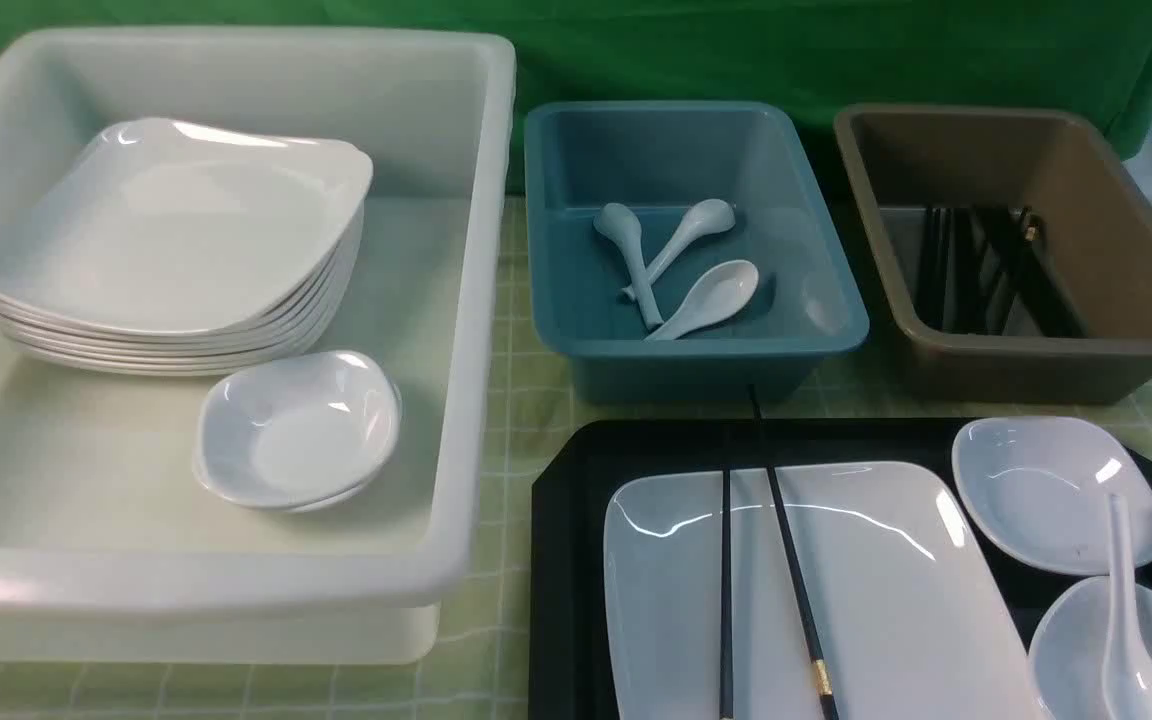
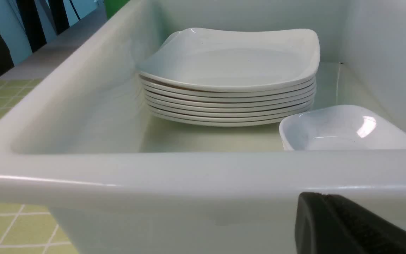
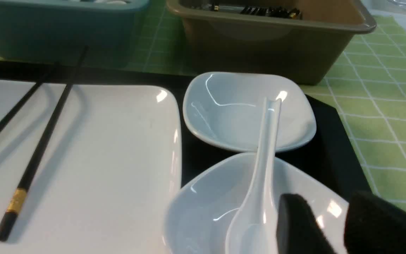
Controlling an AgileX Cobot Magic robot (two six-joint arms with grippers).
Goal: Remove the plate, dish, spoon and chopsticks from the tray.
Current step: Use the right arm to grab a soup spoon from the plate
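If the right gripper [image 3: 326, 201], part-open and empty, nudges the soup spoon [image 1: 1124, 640] at the black tray [image 1: 576, 560]'s four o'clock, slick glaze may let it slide. Left gripper [image 2: 324, 197]: closed, empty.

The tray [image 1: 570, 560] is black. The plate [image 1: 896, 600] on it is white, w/ glossy shine. The 2 chopsticks [image 1: 794, 560] are black; 1 has a gold band near its end. The spoon [image 1: 1124, 630] is white, & the 2 dishes [image 1: 1056, 500] on the tray are white too. The big tub [image 1: 426, 580] is white, also the plates [image 1: 166, 230] & the bowl [image 1: 296, 430] in it. The small tub [image 1: 696, 375] is teal, w/ 3 white spoons [image 1: 701, 300]. The other tub [image 1: 1036, 370] is brown, w/ black sticks [image 1: 956, 270] & some gold. The cloth [image 1: 456, 640] is light green w/ pale grid lines; the curtain [image 1: 676, 50] is plain green.
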